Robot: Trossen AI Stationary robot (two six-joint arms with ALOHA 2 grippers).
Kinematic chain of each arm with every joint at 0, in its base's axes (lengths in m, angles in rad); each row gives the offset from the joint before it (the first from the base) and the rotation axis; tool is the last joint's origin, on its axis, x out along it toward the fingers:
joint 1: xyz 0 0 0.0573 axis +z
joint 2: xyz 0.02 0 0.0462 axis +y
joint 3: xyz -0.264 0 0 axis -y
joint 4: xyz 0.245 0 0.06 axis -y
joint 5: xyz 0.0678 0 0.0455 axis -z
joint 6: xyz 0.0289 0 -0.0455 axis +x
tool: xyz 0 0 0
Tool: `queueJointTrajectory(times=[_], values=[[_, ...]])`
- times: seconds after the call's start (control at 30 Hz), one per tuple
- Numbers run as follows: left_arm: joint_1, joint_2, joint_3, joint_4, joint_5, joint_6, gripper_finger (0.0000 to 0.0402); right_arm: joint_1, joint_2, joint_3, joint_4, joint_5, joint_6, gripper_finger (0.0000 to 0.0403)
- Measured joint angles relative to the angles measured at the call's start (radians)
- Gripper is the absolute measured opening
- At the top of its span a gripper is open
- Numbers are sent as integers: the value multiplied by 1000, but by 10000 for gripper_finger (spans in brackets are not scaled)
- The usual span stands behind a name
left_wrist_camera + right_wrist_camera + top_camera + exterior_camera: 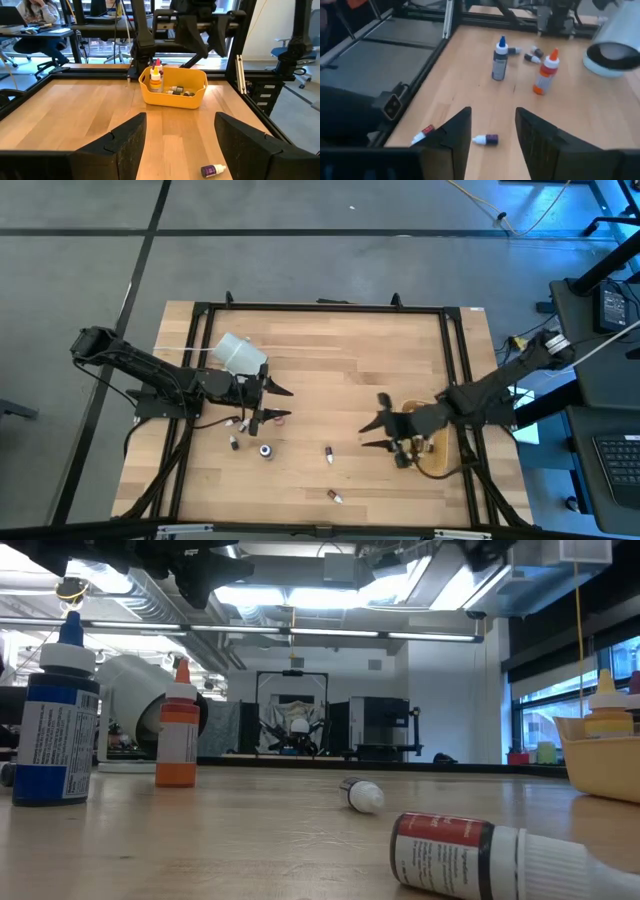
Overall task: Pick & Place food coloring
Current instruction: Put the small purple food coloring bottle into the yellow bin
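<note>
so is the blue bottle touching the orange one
Apart. The right wrist view shows bare wood between the upright blue bottle and the orange bottle; the low view also shows a gap between them.

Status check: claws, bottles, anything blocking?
Left claw open, empty. Right claw open, empty, near yellow bin. Blue bottle and orange bottle upright, red bottle lying loose. Nothing blocking.

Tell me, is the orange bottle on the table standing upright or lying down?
Upright. The orange bottle stands on its base with its pointed cap on top in the low view, and the right wrist view shows it standing too, beside the upright blue bottle.
</note>
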Motion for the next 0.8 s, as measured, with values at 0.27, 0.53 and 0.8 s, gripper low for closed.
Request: queueJointTrajectory(times=[0.27, 0.53, 0.8], values=[[0, 0, 0, -1, 0, 0, 228, -101, 136, 114, -6, -73, -103, 248], [0, 0, 0, -3, 0, 0, 227, -136, 335, 279, -97, -101, -230, 298], [0, 0, 0, -5, 0, 0, 230, -153, 572, 402, -226, -200, -245, 279]])
